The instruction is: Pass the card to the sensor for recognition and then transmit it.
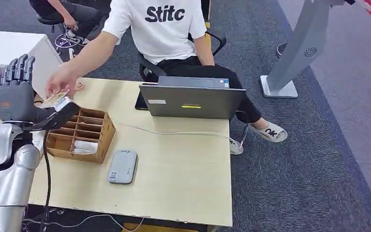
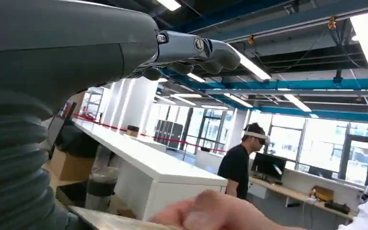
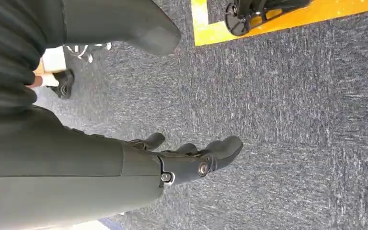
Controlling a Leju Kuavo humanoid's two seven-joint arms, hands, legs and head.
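My left hand [image 1: 17, 92] is raised over the table's left edge, fingers straight up and apart, thumb stretched out to the right. A pale card [image 1: 61, 101] is to the right of my hand, and a person's hand [image 1: 60, 82] pinches it from above. In the left wrist view the card's edge [image 2: 110, 221] and the person's fingers [image 2: 206, 214] sit far from my extended fingers [image 2: 196, 48]. The grey sensor pad [image 1: 123, 166] lies flat on the table [image 1: 183, 183]. My right hand [image 3: 191, 155] hangs over the carpet, fingers loosely bent, holding nothing.
A cardboard divider box [image 1: 84, 133] stands between my left hand and the sensor pad. An open laptop [image 1: 193, 99] sits at the table's far edge, and a white cable [image 1: 174, 133] runs across the top. The person sits behind the table. A grey stand [image 1: 294, 53] rises at the right.
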